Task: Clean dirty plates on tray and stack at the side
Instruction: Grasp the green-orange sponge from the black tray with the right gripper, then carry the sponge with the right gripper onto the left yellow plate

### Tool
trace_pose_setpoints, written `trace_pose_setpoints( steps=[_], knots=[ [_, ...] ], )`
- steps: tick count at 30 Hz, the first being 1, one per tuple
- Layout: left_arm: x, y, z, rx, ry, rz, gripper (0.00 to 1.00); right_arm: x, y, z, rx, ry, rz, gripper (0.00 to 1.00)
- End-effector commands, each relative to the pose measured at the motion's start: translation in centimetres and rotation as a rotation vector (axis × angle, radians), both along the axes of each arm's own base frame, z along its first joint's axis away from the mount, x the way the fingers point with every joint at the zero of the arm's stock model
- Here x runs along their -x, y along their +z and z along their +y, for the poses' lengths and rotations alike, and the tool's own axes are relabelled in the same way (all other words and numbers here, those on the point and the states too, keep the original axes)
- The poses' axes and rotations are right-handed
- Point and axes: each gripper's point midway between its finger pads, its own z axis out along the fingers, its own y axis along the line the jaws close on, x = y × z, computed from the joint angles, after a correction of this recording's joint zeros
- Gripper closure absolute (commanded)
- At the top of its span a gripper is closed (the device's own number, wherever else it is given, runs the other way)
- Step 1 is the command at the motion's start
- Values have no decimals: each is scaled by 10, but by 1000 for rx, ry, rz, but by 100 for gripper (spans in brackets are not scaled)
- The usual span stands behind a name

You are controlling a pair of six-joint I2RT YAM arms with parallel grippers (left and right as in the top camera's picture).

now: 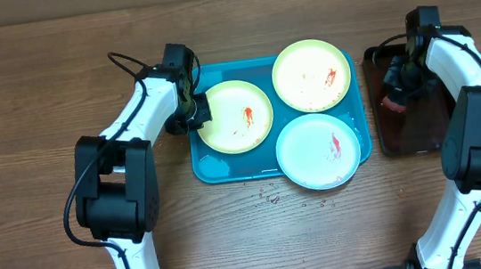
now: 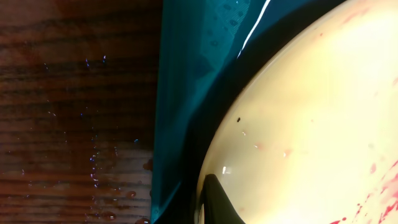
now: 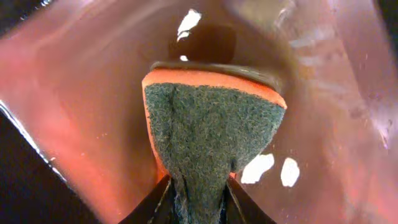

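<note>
Three plates sit on the teal tray [image 1: 212, 166], which lies mid-bench. The left yellow-green plate [image 1: 234, 115] is near the tray's left side. The far yellow-green plate [image 1: 310, 75] is at the far right corner. The pale blue plate [image 1: 318, 150] is at the near right, its edge overhanging the tray rim. All three carry red smears on whitish centres.

Left pincer [image 1: 195, 112] is at the left rim of the left yellow-green plate. The left wrist view shows two dark fingertips, one on each side of that rim, with the tray wall beside it. The pincer is pinching.

Right pincer [image 3: 199, 202] is pressed onto a sponge [image 3: 211, 130], orange with a dark grey scouring face. It holds the sponge low over a dark tray [image 1: 419, 125] that sits just right of the teal one.

Bench [image 1: 29, 85] is brown wood grain. Small droplets [image 1: 271, 197] lie in front of the teal tray.
</note>
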Motion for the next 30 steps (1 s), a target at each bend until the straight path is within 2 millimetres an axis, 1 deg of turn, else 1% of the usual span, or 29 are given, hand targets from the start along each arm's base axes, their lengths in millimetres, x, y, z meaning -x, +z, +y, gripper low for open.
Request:
trace_pose_setpoints(
  steps=[1,3,6,8,10,13,19,22,24,26,27,29,30],
  knots=[
    [-3,7,2,-15,21,-23,96,4,-9,-5,22,22,16,84],
    [-3,7,2,-15,21,-23,96,9,-15,-4,20,23,25,85],
    [-4,7,2,-15,21,-24,95,15,-21,-3,18,22,40,96],
    [-4,7,2,-15,21,-24,96,16,-20,-2,16,22,47,96],
    [-4,7,2,-15,21,-24,96,15,-13,0,-3,25,55,96],
    [-4,8,2,-14,21,-26,96,7,10,6,-40,30,48,96],
    [-7,8,1,-12,21,-38,96,-6,70,4,-38,35,33,96],
    [-7,8,2,-11,22,-39,96,-11,95,11,-67,90,11,96],
    [-8,8,2,-12,12,-40,96,-13,107,16,-83,122,-4,96],
    [-7,8,-1,2,-18,-38,96,-15,119,27,-114,177,-26,96],
    [-6,9,-6,25,-49,-36,96,-16,125,35,-141,219,-45,96],
    [-4,10,-13,63,-88,-33,96,-18,137,55,-202,308,-87,96],
    [-3,10,-15,77,-95,-31,96,-19,143,68,-238,368,-114,96]
  ],
)
